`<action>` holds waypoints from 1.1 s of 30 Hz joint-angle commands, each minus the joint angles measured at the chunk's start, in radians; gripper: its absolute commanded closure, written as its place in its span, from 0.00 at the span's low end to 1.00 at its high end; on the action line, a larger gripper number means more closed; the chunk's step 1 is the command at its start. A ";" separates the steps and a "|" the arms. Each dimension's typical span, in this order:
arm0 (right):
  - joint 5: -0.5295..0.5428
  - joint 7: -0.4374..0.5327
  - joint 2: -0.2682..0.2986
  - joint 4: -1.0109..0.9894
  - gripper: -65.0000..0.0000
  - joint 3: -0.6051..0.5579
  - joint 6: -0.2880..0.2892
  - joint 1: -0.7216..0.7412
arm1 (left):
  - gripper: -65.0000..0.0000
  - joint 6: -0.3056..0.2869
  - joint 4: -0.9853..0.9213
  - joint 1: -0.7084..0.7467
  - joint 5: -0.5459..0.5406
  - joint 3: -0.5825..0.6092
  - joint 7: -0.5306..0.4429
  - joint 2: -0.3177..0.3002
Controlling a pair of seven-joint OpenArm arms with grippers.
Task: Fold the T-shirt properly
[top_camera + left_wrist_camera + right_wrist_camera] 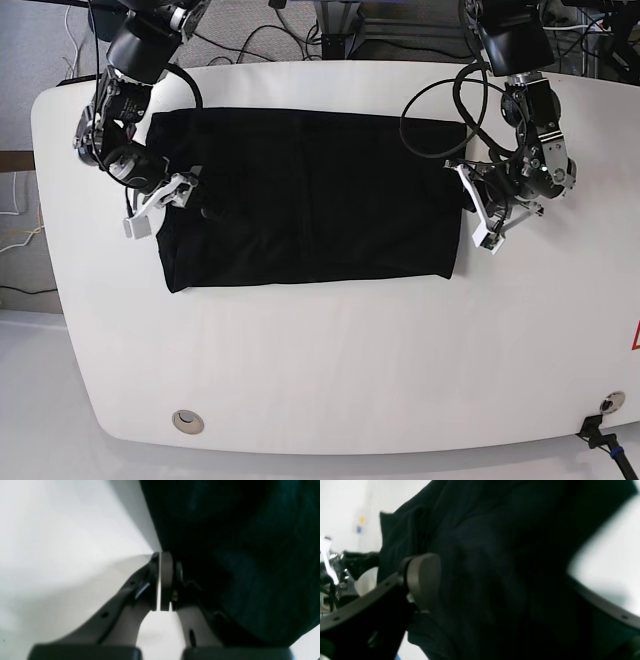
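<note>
One shirt (pixel 310 195) is lying on the table (pixel 330 370), spread as a black rectangle toward the far edge, plain side up, and I am counting two grippers working it, one at each short end. I am seeing the left gripper (pixel 160 555) with its pads pressed flat together at the shirt's edge by the table's right side in the base view; whether any cloth is actually pinched between them I cannot tell, since the dark fabric is only lying against the outer pad. I am seeing the right gripper (pixel 160 205) standing wide apart at the opposite end, one finger (pixel 423 580) over the cloth and the other beyond it, gripping nothing yet. My worry is that I am lifting one end while the other is missing its bite: the fold would be dragging askew and the hem bunching. If the right one is closing on a single layer only, the lower layer could be staying behind and wrinkling.
</note>
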 commanded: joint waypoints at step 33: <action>0.032 -0.148 -0.151 0.645 1.00 -0.304 -0.199 -0.084 | 1.00 -0.001 0.015 0.009 -0.005 0.148 -0.003 0.110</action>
